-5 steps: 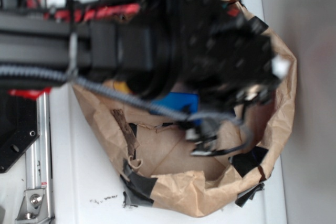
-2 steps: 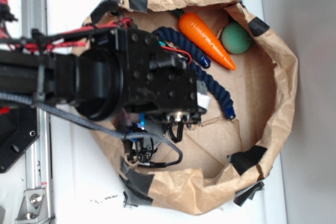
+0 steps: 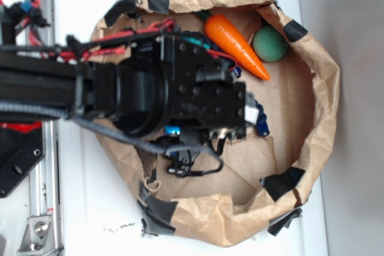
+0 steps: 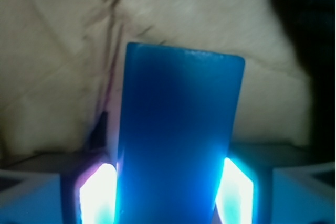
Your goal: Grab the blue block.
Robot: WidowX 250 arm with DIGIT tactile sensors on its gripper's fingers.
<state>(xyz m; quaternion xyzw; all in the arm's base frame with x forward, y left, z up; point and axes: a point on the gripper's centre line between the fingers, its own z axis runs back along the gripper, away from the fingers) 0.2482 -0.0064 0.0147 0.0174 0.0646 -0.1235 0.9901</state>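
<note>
Blue block (image 4: 178, 135) right between the two fingers (image 4: 97, 195), one glowing pad on each long side. Pads tight against the block, so fingers closed on it and holding it. Block standing up long-ways in the wrist view, top edge far from the camera, brown paper behind it.

From the outside view, only a tiny blue bit (image 3: 173, 130) peeking out under the black arm (image 3: 180, 94). Rest of the block hidden by the arm. Gripper (image 3: 180, 161) mostly hidden too, low in the picture, with a black wire looping round it.

All inside a crumpled paper bag (image 3: 324, 100) lying open on a white table (image 3: 78, 208). Black tape patches along the bag rim.

Near the top of the bag, an orange carrot (image 3: 234, 45) lying slanted. Just beside its tip, a green ball (image 3: 269, 44) against the bag wall. Carrot and ball well apart from the block.

Dark blue rope (image 3: 259, 118) poking out from under the arm on the right side, most of it covered. Hard to tell how close the rope sits to the block.

Red wires along the top of the arm. Gray cable hanging across the left side of the bag. Metal rail at the left edge of the table.
</note>
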